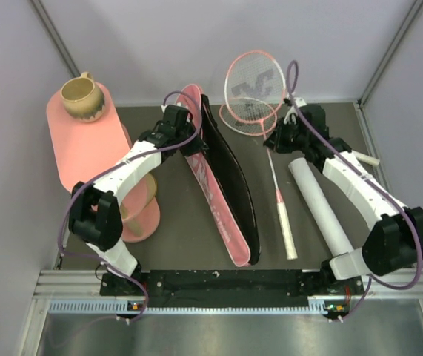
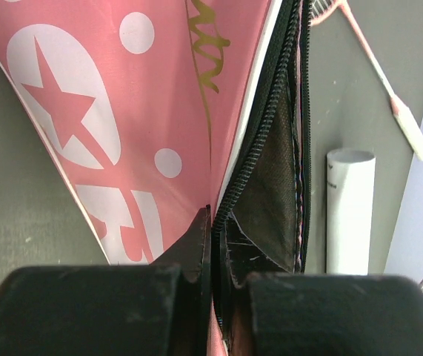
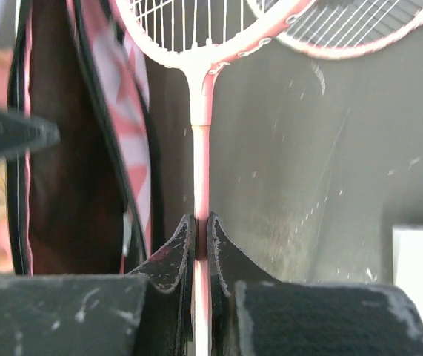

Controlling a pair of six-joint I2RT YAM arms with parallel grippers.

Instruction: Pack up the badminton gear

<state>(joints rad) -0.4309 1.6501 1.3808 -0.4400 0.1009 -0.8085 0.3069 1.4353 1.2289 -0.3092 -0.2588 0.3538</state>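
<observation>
The long pink bag (image 1: 212,194) lies unzipped down the middle of the table, its dark inside (image 2: 270,185) showing. My left gripper (image 2: 212,216) is shut on the bag's zip edge near its wide far end (image 1: 193,139). Two pink-framed rackets are right of the bag, their heads (image 1: 255,78) overlapping at the back. My right gripper (image 3: 201,221) is shut on the thin shaft (image 3: 200,156) of one racket, just below its head (image 3: 189,30). That racket's white handle (image 1: 289,236) points toward the arms. The white tube (image 1: 319,208) lies beside it, partly under my right arm.
A tan mug (image 1: 81,96) stands on the pink oval table (image 1: 85,152) at the far left. Grey walls close in the back and both sides. The tube's open end (image 2: 350,157) shows in the left wrist view, right of the bag.
</observation>
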